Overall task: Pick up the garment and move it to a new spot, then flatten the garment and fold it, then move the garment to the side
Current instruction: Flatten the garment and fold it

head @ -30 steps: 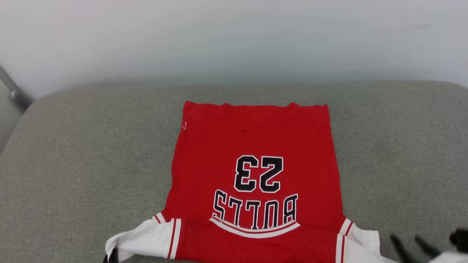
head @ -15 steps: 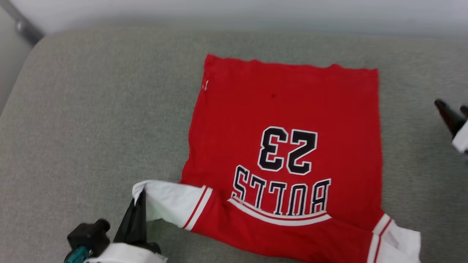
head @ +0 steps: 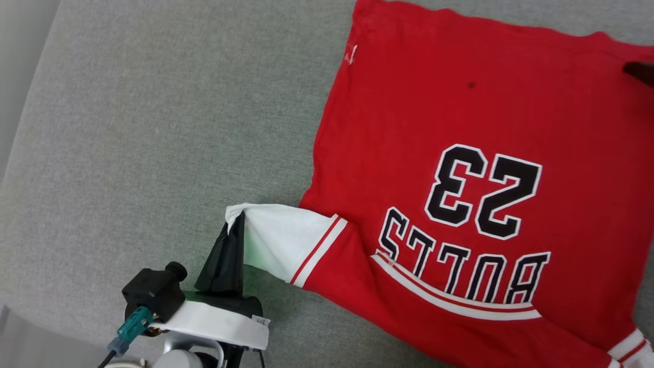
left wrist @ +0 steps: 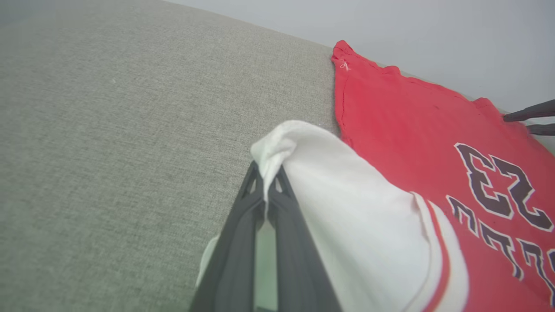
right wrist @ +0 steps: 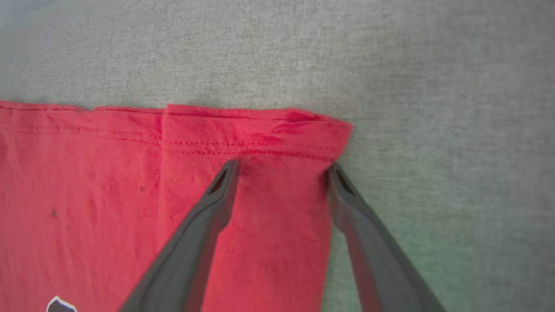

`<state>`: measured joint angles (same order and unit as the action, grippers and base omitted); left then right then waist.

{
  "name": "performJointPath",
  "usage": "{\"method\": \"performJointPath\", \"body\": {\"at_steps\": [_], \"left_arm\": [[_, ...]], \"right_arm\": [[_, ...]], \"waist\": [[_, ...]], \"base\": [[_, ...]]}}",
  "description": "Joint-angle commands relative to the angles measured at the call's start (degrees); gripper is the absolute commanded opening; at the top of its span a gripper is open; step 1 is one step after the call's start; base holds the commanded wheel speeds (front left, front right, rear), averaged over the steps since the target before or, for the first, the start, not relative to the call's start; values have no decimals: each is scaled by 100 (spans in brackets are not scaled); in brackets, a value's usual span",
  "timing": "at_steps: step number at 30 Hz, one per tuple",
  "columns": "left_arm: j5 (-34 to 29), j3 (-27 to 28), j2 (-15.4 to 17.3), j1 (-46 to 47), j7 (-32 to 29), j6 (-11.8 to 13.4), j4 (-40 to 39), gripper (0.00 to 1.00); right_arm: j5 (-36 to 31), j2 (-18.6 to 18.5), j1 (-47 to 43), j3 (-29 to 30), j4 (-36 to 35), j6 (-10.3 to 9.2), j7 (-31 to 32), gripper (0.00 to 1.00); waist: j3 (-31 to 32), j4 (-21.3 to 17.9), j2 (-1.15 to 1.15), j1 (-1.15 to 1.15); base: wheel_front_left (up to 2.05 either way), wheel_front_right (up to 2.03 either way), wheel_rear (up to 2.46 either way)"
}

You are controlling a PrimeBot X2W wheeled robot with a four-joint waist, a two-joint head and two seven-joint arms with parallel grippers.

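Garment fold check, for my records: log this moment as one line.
left gripper: shut on garment sleeve | right gripper: open at hem corner | surface: grey cushion

The shirt (head: 460,128) lies on the cushion (head: 127,128), stretching right of and beyond the left claw (head: 236,221), whose tips clasp its sleeve (head: 278,240). The right claw (right wrist: 284,168) straddles the shirt's far hem corner.

The garment (head: 460,128) is running off your head view's right and bottom edges, its far sleeve (head: 629,348) showing as a sliver. That right edge is cropping the right gripper (head: 641,72) to a dark tip. White cloth (head: 278,235) is hiding the left gripper's (head: 235,222) fingertips.
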<state>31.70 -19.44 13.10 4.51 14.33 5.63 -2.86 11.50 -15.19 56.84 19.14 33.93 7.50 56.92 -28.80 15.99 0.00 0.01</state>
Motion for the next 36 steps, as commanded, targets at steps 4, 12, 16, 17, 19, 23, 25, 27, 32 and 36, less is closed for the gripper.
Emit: {"method": "performJointPath", "body": {"at_steps": [4, 12, 16, 17, 19, 23, 25, 27, 32, 36], "left_arm": [[-51, 47, -55, 137, 54, -55, 80, 0], [-86, 110, -141, 214, 80, -175, 303, 0], [-97, 150, -161, 171, 87, -228, 431, 0], [-93, 166, -162, 142, 89, -242, 460, 0], [-90, 199, -149, 66, 91, -255, 529, 0], [-82, 273, -87, -92, 94, -246, 615, 0], [-70, 308, -40, -218, 94, -218, 637, 0], [-65, 329, 6, -343, 86, -201, 641, 0], [-60, 402, 152, -584, -49, -88, 607, 0], [-36, 489, 293, -758, -156, 12, 540, 0]], "right_arm": [[-167, 164, -108, 102, 320, -3, 373, 100], [-376, 238, -235, 156, 241, -4, 683, 0], [-323, -34, -139, -180, -84, -3, 392, 0], [-282, -120, -120, -296, -179, -3, 313, 0], [-167, -270, -159, -523, -343, -3, 171, 0], [160, -585, -419, -963, -733, -3, -28, 0], [325, -788, -664, -1156, -980, -3, -37, 0], [523, -1004, -948, -1266, -1237, -3, 11, 0], [1000, -1513, -1896, -1326, -1702, -3, 43, 0], [1298, -1681, -2999, -1132, -2093, -3, 85, 0]], "waist": [[-177, 164, 0, -1], [-105, 140, 0, -1], [109, 96, 0, -1], [190, 78, 0, -1], [397, 26, 0, -1], [899, -172, 0, -1], [1157, -322, 0, -1], [1399, -479, 0, -1], [1925, -946, 0, -1], [2250, -1330, 0, -1]], "base": [[0, 0, 0], [0, 0, 0], [0, 0, 0], [0, 0, 0], [0, 0, 0], [0, 0, 0], [0, 0, 0], [0, 0, 0], [0, 0, 0], [0, 0, 0]]}}
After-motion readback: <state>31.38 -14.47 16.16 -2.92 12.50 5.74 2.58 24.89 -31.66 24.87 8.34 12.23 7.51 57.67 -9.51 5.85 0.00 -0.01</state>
